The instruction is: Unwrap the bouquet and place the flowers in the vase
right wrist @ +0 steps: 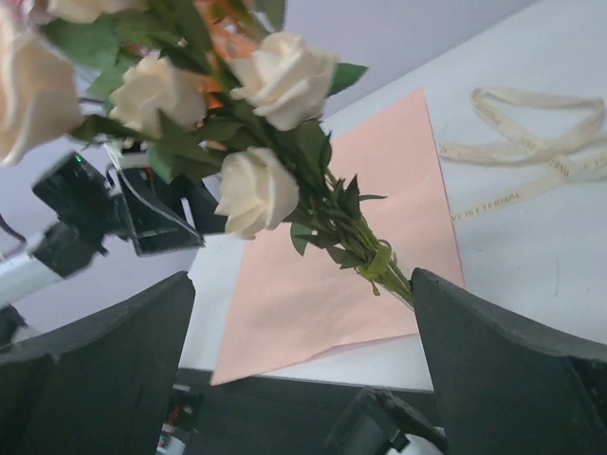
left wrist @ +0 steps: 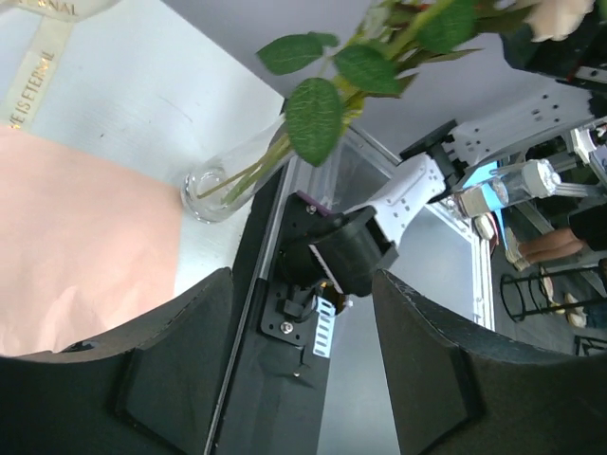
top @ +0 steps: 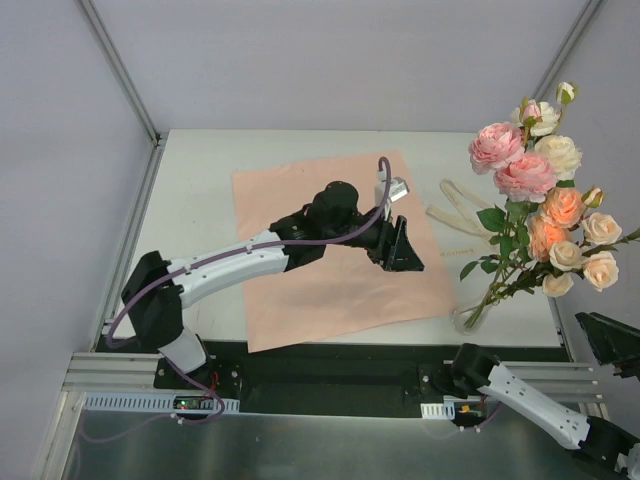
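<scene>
Whole thing is sitting on a white table (top: pixel 200 180), and the pink paper sheet (top: pixel 300 290) is lying opened out flat in the middle of it, so I'm placing everything off that sheet.

The left arm (top: pixel 240 262) is reaching across the sheet. The left gripper (top: pixel 400 245) is hovering over the sheet's right half, fingers standing apart and gripping nothing.

The flowers (top: pixel 540 200) are standing up just past the sheet's right edge, pink, peach and cream roses fanning out, with the stems going down into the vase (top: pixel 470 318). A loose cream ribbon (top: pixel 455 215) is lying off the sheet's right edge too, further back.

The vase is sitting just beside the sheet's near right corner.

The right gripper (right wrist: pixel 302 277) is hanging right of the sheet, by the blooms, fingers spread wide and not touching the stems.
</scene>
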Available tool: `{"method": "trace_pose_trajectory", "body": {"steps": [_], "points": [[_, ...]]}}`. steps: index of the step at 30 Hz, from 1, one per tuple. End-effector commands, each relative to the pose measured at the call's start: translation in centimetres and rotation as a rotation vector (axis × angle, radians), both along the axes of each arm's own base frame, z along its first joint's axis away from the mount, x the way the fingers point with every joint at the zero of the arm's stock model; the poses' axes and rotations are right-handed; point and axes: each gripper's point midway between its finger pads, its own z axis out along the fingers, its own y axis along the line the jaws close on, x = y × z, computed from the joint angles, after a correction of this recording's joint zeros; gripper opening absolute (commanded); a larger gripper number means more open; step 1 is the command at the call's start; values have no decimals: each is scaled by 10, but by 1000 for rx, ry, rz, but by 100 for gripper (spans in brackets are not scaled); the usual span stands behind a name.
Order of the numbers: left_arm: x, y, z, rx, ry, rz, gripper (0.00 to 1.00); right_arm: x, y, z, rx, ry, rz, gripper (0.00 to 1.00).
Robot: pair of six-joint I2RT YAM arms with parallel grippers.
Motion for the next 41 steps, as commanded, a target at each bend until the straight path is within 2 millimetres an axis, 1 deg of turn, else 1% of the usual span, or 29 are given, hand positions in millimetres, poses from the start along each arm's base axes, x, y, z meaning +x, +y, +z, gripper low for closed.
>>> {"method": "trace_pose_trajectory", "body": {"steps": [1, 2, 7, 8, 9, 10, 11, 12, 13, 14, 15, 16, 17, 18, 21, 22, 23, 24, 25, 26, 27, 31, 33, 34, 36, 37, 38, 39, 41], "points": [[-7, 33, 46, -56, -103, 65, 60, -27, 17, -10, -348, -151, 235, 100], [-12, 43, 50, -63, -111, 76, 60, -42, 38, -4, -364, -209, 353, 100], [-18, 80, 57, -43, -140, 169, 61, -69, 117, 48, -481, -397, 669, 100], [-19, 92, 61, -53, -154, 204, 61, -84, 137, 56, -488, -447, 768, 100], [-20, 98, 62, -50, -161, 216, 62, -87, 151, 74, -471, -509, 796, 100], [-20, 105, 60, -33, -164, 237, 62, -84, 170, 83, -472, -510, 841, 100], [-21, 118, 61, -23, -175, 271, 62, -92, 189, 102, -447, -582, 889, 100], [-21, 125, 60, -13, -184, 292, 62, -78, 212, 103, -414, -516, 936, 100], [-21, 133, 58, 2, -200, 308, 62, -73, 226, 108, -375, -494, 962, 100], [-24, 147, 55, 26, -206, 330, 63, -69, 244, 128, -346, -582, 978, 100], [-17, 157, 53, 47, -224, 391, 63, -47, 264, 117, -223, -430, 1022, 100], [-14, 165, 48, 76, -240, 420, 65, -26, 272, 116, -182, -412, 977, 100], [-15, 178, 47, 99, -253, 449, 66, -15, 276, 133, -158, -507, 949, 99], [-8, 188, 43, 127, -283, 498, 67, 7, 280, 122, -121, -440, 921, 100], [3, 210, 30, 210, -313, 589, 70, 40, 286, 117, -123, -376, 877, 100], [5, 211, 30, 220, -316, 598, 71, 45, 288, 119, -144, -388, 857, 100], [6, 210, 28, 230, -319, 593, 71, 47, 292, 112, -161, -348, 875, 100], [6, 208, 26, 239, -330, 580, 71, 59, 302, 100, -193, -284, 893, 100], [7, 207, 26, 244, -334, 579, 70, 58, 310, 105, -270, -312, 881, 100], [10, 206, 23, 258, -333, 585, 70, 62, 315, 78, -353, -200, 883, 100], [11, 206, 21, 266, -333, 591, 70, 72, 331, 59, -441, -140, 882, 100], [20, 218, 17, 285, -341, 672, 69, 98, 342, 29, -705, -72, 615, 100], [22, 234, 23, 257, -339, 745, 70, 108, 350, 11, -746, -18, 570, 100], [22, 239, 16, 265, -334, 763, 70, 117, 346, 8, -745, 14, 501, 100], [19, 251, 20, 235, -340, 795, 70, 127, 345, -6, -800, 41, 444, 100], [18, 255, 13, 242, -340, 799, 70, 133, 341, -11, -827, 42, 397, 100], [16, 259, 17, 219, -345, 809, 71, 136, 345, -10, -812, 22, 384, 99], [15, 262, 16, 217, -349, 815, 71, 138, 344, -19, -829, 24, 376, 100], [12, 266, 22, 180, -353, 821, 72, 138, 347, -18, -806, 10, 375, 100]]}}
